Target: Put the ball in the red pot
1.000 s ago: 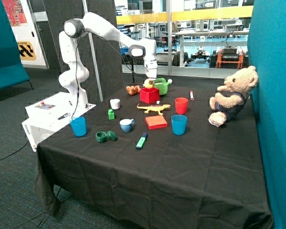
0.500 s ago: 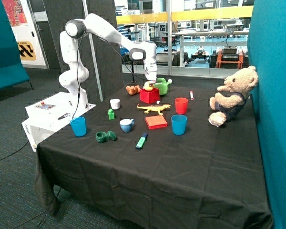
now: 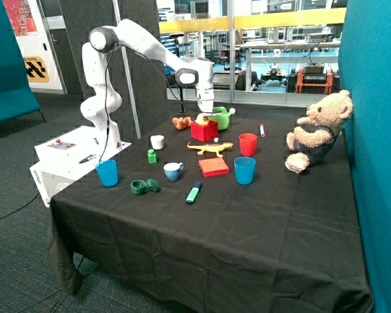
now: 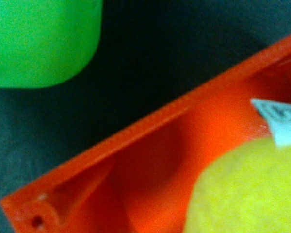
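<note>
Outside view: upper middle of the frame, the gripper (image 3: 202, 115) reaches into the red pot (image 3: 204, 130), the ball (image 3: 201, 119) at its rim; whether the jaws clasp it I cannot tell. Wrist view: the ball (image 4: 242, 189) lies inside the pot (image 4: 136, 165), a green watering can (image 4: 39, 39) beside.

Floor (image 3: 13, 189): dark grey carpet.
Wall (image 3: 378, 130): teal panel, far from the gripper's side.
Windows (image 3: 280, 45): big glass behind, yellow beam (image 3: 280, 19) above.
Light: bright.
</note>
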